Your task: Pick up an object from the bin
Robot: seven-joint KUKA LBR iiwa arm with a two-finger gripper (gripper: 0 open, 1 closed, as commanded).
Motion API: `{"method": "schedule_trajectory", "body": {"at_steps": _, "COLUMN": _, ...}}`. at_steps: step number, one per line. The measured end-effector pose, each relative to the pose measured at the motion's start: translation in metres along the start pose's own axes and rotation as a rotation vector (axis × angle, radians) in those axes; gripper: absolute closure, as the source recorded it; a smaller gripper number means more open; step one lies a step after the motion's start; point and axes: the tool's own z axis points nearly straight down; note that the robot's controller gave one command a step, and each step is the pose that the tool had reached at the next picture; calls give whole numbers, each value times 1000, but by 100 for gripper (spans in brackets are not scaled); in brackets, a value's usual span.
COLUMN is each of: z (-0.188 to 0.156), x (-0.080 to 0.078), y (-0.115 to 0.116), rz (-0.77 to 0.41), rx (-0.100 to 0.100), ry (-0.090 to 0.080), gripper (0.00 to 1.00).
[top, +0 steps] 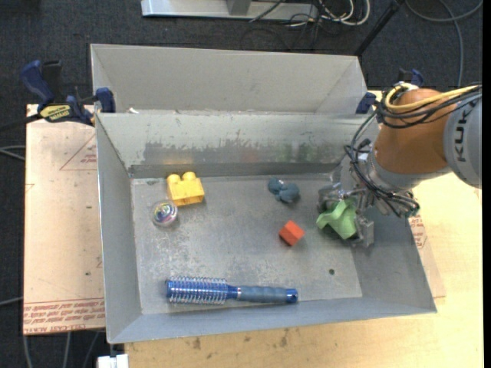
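Camera view, largest first: in the grey bin (pixel 115 228), my gripper (pixel 347 218) sits at the right side, its fingers (pixel 367 233) closed on a small green lump (pixel 334 221). I judge the lump light and slightly soft, best pinched across its thick middle.

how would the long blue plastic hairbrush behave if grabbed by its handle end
The long blue plastic hairbrush looks rigid, so it probably won't flop. Its bristled head is bulkier than the thin handle, so held at the handle end it may tip head-down. The smooth handle might slip a little.
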Motion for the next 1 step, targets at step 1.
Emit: {"method": "schedule_trajectory", "body": {"at_steps": 1, "z": -129, "x": -3, "y": -10, "rz": -64, "rx": 9, "ry": 0, "gripper": 100}}
